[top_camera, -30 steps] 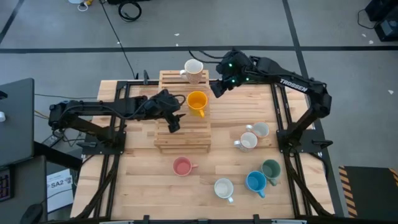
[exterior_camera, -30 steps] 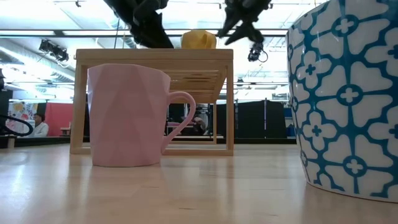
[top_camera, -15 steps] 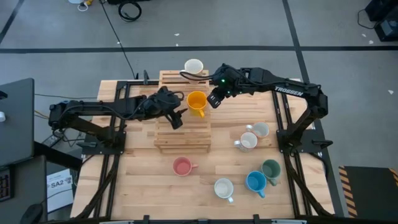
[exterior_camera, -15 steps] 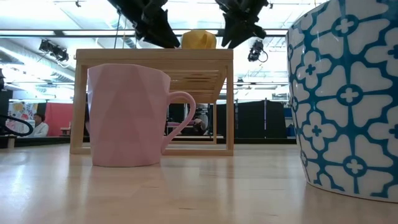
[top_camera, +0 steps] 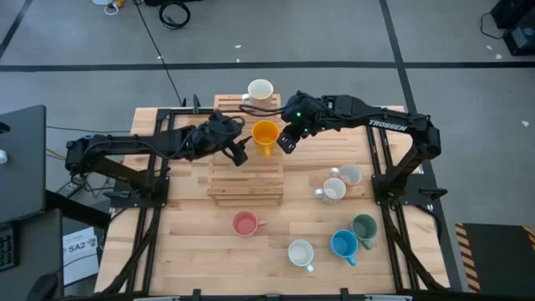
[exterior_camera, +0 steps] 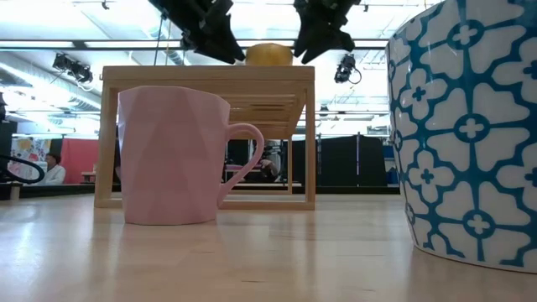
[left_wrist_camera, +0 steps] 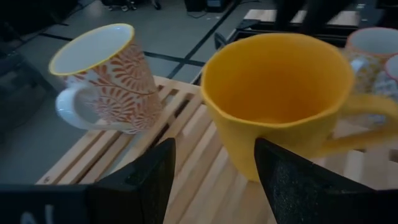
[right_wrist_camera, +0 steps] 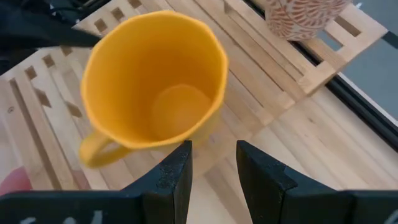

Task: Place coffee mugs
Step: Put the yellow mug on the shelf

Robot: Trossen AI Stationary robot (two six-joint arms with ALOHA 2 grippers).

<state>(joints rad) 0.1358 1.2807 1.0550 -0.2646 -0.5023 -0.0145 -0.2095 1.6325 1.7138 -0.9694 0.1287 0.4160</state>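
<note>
Both my grippers flank the orange mug on the wooden rack: left gripper spread open, right gripper parted, neither gripping it

Bright ceiling strip lights are washing the room evenly, casting soft shadows, while the nearest fingers are blurring slightly out of focus.
</note>
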